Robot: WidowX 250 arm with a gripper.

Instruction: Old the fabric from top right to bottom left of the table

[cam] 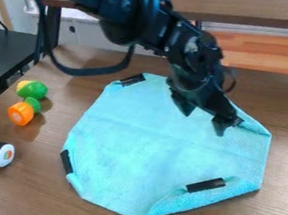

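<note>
Fabric [139,145] lies mostly flat on the bench [44,194]. End effector [203,123] spread at fabric's upper right. I'd pinch shallowly there, lift low, sweep toward fabric's lower left.

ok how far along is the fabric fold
The diagonal fold doesn't look done: the fabric lies spread on the table. In hand: the claw, seemingly open, is at the fabric's upper right. Left: bringing that side over to the bottom left.
</note>
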